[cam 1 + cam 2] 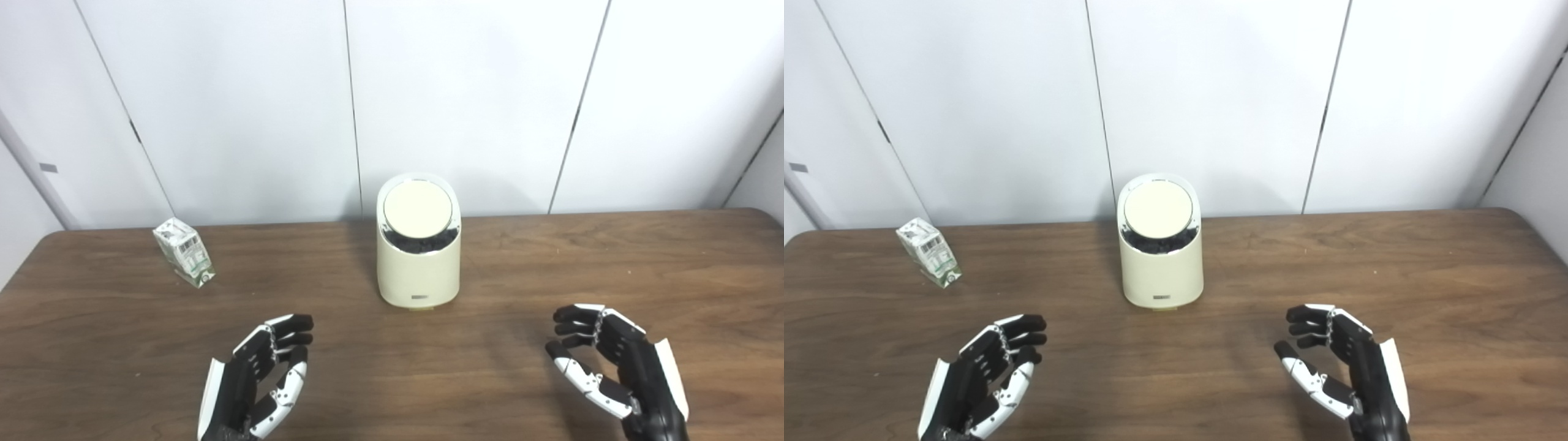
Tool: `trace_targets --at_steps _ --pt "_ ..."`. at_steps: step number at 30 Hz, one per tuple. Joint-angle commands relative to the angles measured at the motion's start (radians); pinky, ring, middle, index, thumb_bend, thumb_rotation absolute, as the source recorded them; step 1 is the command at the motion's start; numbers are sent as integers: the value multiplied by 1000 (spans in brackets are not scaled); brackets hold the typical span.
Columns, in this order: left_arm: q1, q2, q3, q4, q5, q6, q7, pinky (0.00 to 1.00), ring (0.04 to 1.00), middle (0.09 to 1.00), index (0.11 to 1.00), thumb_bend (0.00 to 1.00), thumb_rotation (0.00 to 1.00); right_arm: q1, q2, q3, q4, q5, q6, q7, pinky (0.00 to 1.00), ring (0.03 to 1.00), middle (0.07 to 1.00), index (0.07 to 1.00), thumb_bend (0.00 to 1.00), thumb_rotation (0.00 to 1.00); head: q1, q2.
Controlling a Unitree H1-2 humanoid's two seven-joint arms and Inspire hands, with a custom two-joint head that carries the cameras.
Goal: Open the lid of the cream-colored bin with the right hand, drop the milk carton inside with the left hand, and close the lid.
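**Still apart: one carton, one bin, two empty hands**

Leftmost on the brown wood-grain table [551, 269] stood the single small white-and-green milk carton [184, 252], upright near the far left edge, close to the white panelled wall [245, 92]. It touched nothing else and sat well apart from both hands.

Nearer the camera, the black-and-white left hand [263, 376] hovered over the front of the table, palm turned inward, its fingers [288, 331] spread loosely and curled a little, holding nothing. The carton stood beyond it and further left.

Centred toward the back of the table stood the one cream-coloured rounded plastic bin [418, 272], upright, with a small dark label low on its front. Its round cream lid [418, 207] sat tilted toward the camera inside a shiny rim, with a dark crescent showing beneath its lower edge; whether the lid was fully seated could not be told. The bin stood between the two hands but farther back, touched by neither.

At the right, the black-and-white right hand [615, 367] mirrored the left, palm inward, fingers [579, 318] apart and gently bent, thumb held out below them, gripping nothing. It was well short of the bin and lid.
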Motion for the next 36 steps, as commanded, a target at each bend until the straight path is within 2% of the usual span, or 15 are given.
trace_targets --at_steps 1,13,19,20,21,22,23,24,26,27,29,32,34,36 --pt "13 16 -1 -23 -5 -33 -1 601 689 727 719 192 153 24 -20 2 -33 3 -21 1 525 600 623 581 273 147 -1 1" --pt "13 18 0 -27 -7 -27 -5 607 692 728 721 200 207 25 -20 3 -34 1 -24 1 522 597 622 583 269 124 -2 2" --pt "8 15 -4 -15 7 -43 1 595 684 724 717 189 180 22 -21 -4 -24 10 -35 -4 527 602 623 585 272 147 -6 -5" --pt "7 13 -5 -11 3 -46 2 595 683 723 716 188 177 20 -21 -9 -17 15 -49 -9 535 616 632 599 258 180 -3 -8" --pt "6 12 -5 -7 1 -48 2 597 684 723 715 192 174 19 -21 -12 -11 18 -59 -12 545 637 648 620 250 278 -2 -10" --pt "5 8 -5 -7 -2 -40 3 597 684 723 715 193 173 16 -13 -21 -25 39 -45 -15 549 644 653 628 247 315 1 -12" --pt "4 5 -5 -6 -3 -35 5 602 687 724 714 199 187 12 -8 -30 -42 59 -31 -16 612 696 701 682 302 508 1 -12" --pt "4 3 -5 -6 -2 -32 6 603 689 725 714 201 194 8 -5 -35 -53 74 -20 -16 668 740 743 731 327 650 1 -13" --pt "0 5 -4 2 -3 -37 7 603 690 727 716 198 192 -16 -10 -43 -95 89 26 -9 766 814 818 814 376 868 -2 -15" --pt "-1 6 -3 4 -4 -37 7 603 690 727 717 197 188 -30 -16 -46 -112 94 44 -4 799 838 843 840 393 933 -2 -15" --pt "-4 3 -2 14 -6 -42 11 601 688 726 717 196 176 -74 -27 -52 -130 122 70 3 868 907 920 922 484 986 -10 -23" --pt "-11 0 -1 33 -8 -49 16 600 689 724 715 195 152 -155 -42 -47 -166 117 139 4 950 976 984 988 591 999 -12 -33" --pt "-16 0 -1 45 -9 -56 17 602 691 724 716 195 138 -216 -62 -41 -178 99 178 8 990 996 997 998 628 1000 -11 -37" --pt "-21 3 -2 53 -3 -60 17 602 690 722 714 190 131 -288 -91 -34 -152 94 172 17 998 999 1000 1000 615 1000 -10 -42"
